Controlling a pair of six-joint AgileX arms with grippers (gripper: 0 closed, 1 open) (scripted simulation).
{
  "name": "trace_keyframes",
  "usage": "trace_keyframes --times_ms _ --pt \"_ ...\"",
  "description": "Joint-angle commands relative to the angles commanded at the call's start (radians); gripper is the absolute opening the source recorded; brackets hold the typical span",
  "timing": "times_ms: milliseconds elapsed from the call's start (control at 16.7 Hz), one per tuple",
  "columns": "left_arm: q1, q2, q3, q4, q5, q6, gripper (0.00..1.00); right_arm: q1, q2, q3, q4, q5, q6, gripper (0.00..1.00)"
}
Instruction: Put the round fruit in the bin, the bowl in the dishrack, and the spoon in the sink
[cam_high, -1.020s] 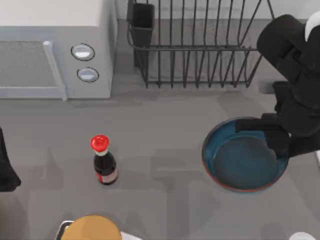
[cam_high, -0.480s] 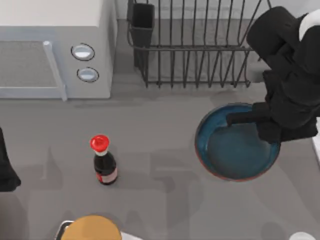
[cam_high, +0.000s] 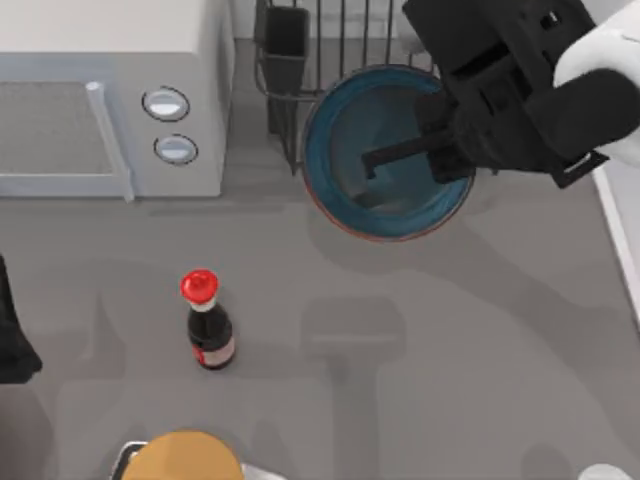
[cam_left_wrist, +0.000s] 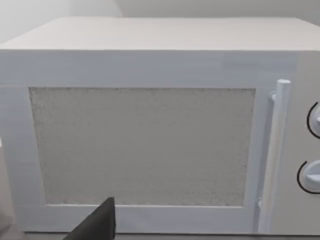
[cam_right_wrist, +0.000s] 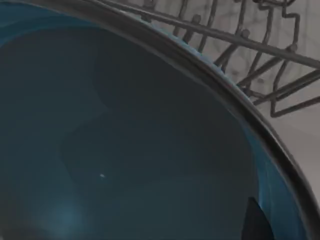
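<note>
My right gripper (cam_high: 402, 152) is shut on the blue bowl (cam_high: 345, 150) and holds it in the air, tilted, over the front bars of the dishrack (cam_high: 340, 40). One dark finger (cam_high: 385, 155) lies across the bowl's inside. In the right wrist view the bowl's blue inside (cam_right_wrist: 125, 140) is close up, with the rack's wires (cam_right_wrist: 260, 55) beyond its rim. A pale rim at the table's right edge looks like the sink (cam_high: 618, 235). The round fruit, the spoon and the bin are out of view. My left arm (cam_high: 12, 340) stays parked at the left edge.
A white microwave (cam_high: 100, 90) stands at the back left, and it faces the left wrist camera (cam_left_wrist: 150, 145). A red-capped sauce bottle (cam_high: 207, 325) stands left of centre. An orange-yellow round thing (cam_high: 183, 458) sits at the front edge. The rack's black utensil cup (cam_high: 285, 35) is beside the bowl.
My right gripper has lifted the bowl off the table and carried it back and to the left, up over the dishrack's front. The left arm has not moved.
</note>
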Motion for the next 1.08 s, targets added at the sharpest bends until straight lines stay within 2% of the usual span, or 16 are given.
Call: trace_keyframes --times_ms 360,600,780,1080 --pt "0.0 0.0 0.0 0.0 0.0 0.0 1.0 0.174 -0.093 0.032 0.386 0.34 -0.152 0.0" --pt "0.0 0.0 0.0 0.0 0.0 0.0 1.0 0.268 -0.146 0.046 0.597 0.524 -0.234 0.0" --pt "0.0 0.0 0.0 0.0 0.0 0.0 1.0 0.302 -0.165 0.052 0.673 0.59 -0.265 0.0" --pt "0.0 0.0 0.0 0.0 0.0 0.0 1.0 0.299 -0.163 0.05 0.678 0.593 -0.265 0.0"
